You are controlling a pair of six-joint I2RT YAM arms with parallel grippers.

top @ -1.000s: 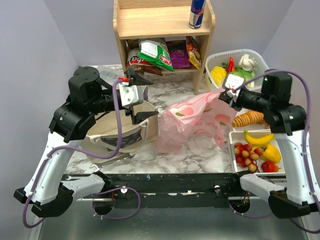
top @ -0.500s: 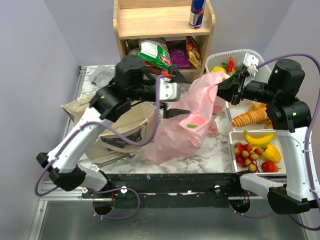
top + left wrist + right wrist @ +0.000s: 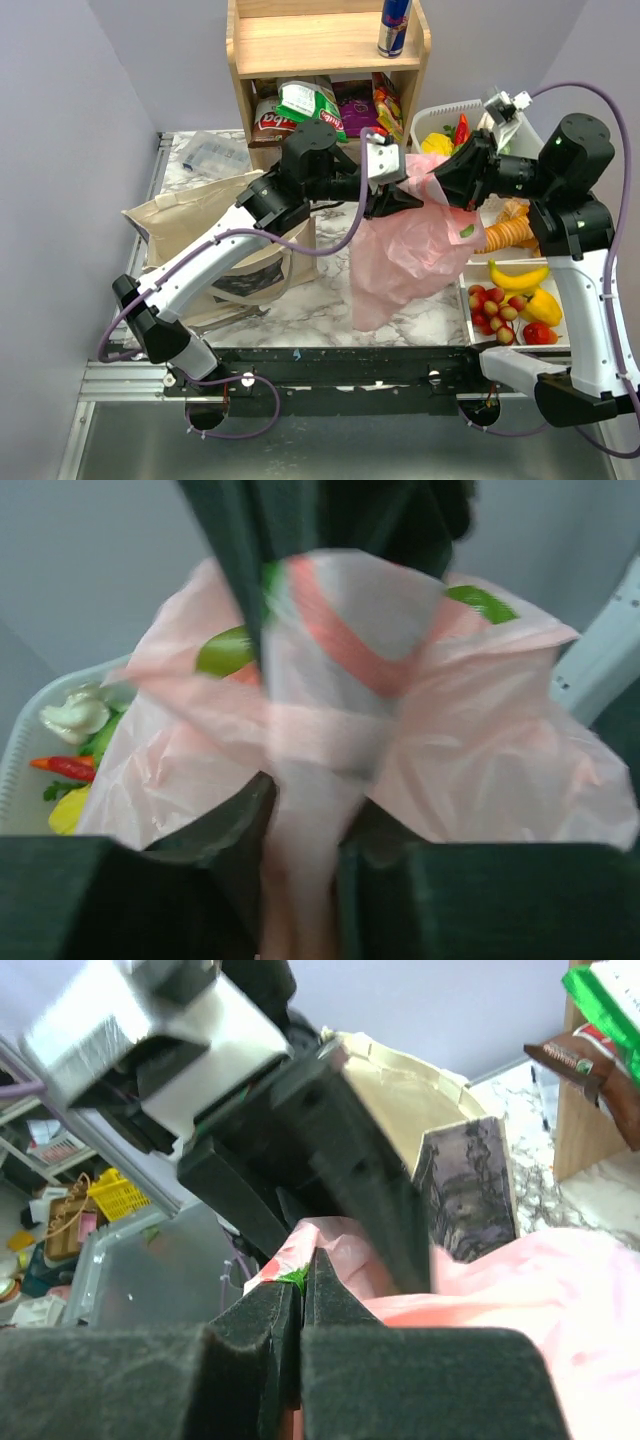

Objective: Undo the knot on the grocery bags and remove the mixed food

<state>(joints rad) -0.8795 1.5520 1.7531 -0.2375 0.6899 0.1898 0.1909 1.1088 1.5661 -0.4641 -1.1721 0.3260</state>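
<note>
One pink bag (image 3: 410, 250), one canvas tote (image 3: 190, 215) — one can (image 3: 393, 25).

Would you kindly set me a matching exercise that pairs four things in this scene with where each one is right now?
Things:
1. thin pink plastic bag
2. beige canvas tote
3. blue-silver drink can
4. yellow banana

Places:
a. standing upright on the top board of the wooden shelf unit
b. in the white tray on the right
c. held up in the air
d. lying on the marble table, on the left

Pairs: 1-c, 2-d, 3-a, 4-b
</note>
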